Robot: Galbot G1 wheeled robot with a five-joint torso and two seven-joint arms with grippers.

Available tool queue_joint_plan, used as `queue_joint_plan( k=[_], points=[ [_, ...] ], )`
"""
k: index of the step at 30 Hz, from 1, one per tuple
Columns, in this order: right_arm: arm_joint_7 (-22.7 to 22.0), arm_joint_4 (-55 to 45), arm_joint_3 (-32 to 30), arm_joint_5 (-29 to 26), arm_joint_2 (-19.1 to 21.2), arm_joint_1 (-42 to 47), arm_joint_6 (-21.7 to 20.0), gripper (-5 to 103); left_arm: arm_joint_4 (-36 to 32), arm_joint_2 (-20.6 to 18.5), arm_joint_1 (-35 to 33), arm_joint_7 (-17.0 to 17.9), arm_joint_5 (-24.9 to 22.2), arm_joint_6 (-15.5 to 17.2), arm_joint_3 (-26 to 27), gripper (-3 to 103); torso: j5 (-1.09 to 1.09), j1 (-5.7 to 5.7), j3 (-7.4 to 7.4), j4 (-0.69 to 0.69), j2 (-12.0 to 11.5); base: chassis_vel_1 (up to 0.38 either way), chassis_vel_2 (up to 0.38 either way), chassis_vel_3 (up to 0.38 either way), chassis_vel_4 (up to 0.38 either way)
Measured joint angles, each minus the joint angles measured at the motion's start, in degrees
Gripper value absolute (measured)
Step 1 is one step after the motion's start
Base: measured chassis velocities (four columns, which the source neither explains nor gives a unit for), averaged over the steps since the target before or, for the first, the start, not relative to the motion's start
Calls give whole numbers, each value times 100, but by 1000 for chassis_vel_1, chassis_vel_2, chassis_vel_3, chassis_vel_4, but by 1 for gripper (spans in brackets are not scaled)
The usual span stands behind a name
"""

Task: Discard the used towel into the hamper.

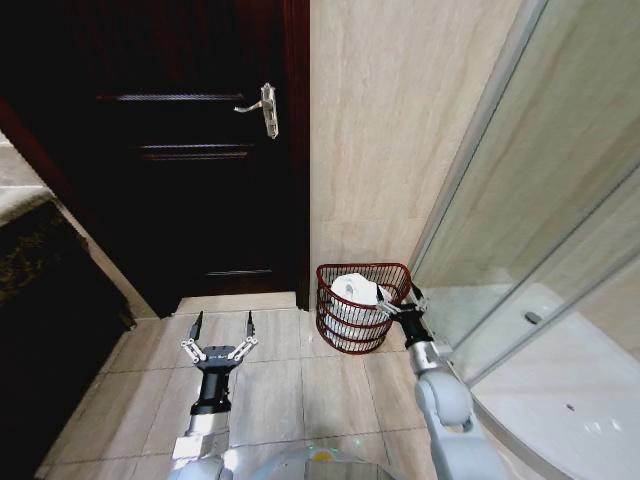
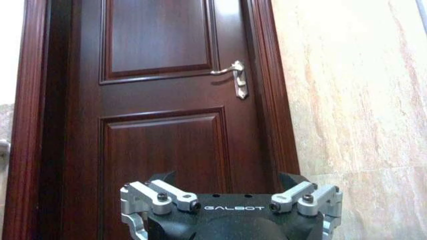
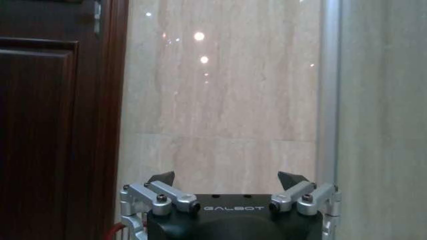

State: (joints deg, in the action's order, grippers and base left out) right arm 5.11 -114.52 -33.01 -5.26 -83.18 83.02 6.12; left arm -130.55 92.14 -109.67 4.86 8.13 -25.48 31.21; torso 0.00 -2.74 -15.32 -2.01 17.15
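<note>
In the head view, the hamper (image 1: pixel 361 307) stands on the tiled floor (image 1: pixel 280 390) against the beige wall (image 1: pixel 400 120), in the corner between the dark wooden door (image 1: pixel 190 150) and the glass shower screen (image 1: pixel 520 230). A white towel (image 1: pixel 352 291) lies bundled inside it, reaching up near the rim. The right hand (image 1: pixel 402 302) is at the hamper's near right rim, its arm stretched forward and down from the lower right; its fingers are spread apart and grip nothing, with the towel just ahead and to its left. The left hand (image 1: pixel 222 325) hangs over the floor tiles before the door, well to the left of the hamper, forearm pointing straight ahead, fingers wide open and empty.

In the left wrist view, the left hand (image 2: pixel 229 181) points at the door (image 2: pixel 160 100), whose silver lever handle (image 2: pixel 235 76) sits high above the fingertips. The black body of the hand carries the word "GALBOT" in pale letters. Both dark fingertips stand far apart with nothing between them.

In the right wrist view, the right hand (image 3: pixel 227 179) faces the beige wall (image 3: pixel 220 90), with the door's edge (image 3: pixel 60 125) to one side and the shower screen's frame (image 3: pixel 328 100) to the other. "GALBOT" is printed on its body as well. Its fingertips are spread wide and bare. A sliver of red wire from the hamper (image 3: pixel 117 231) shows beside the hand's base.
</note>
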Motion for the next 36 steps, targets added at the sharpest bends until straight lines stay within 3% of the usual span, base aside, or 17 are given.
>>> queue_joint_plan(
  k=[7,16,24,28,33,36],
  points=[
    [-176,-306,-92,8,-84,563,180,100,65,0,121,-30,-3,101,-71,100,-1,-1,-2,1,2,0,0,0,0],
    [-207,-313,2,62,-275,584,212,100,25,0,126,-49,-41,144,-46,100,0,-2,-3,0,4,0,0,0,0],
    [-380,-423,105,-352,-260,327,-348,100,9,0,199,-49,-139,228,-10,100,1,-2,-3,-2,5,0,0,0,0],
    [-973,-384,43,-809,332,225,-567,100,-161,-1,372,-40,-174,623,50,100,0,-2,-4,0,5,0,0,0,0],
    [-1151,-271,-3,-721,531,215,-512,100,-163,-22,486,-37,-223,747,-9,100,1,-3,-4,0,5,0,0,0,0],
    [-1430,-311,46,-441,644,212,-751,100,41,-169,762,-73,-421,837,-54,100,1,-3,-4,0,5,0,0,0,0]
  ],
)
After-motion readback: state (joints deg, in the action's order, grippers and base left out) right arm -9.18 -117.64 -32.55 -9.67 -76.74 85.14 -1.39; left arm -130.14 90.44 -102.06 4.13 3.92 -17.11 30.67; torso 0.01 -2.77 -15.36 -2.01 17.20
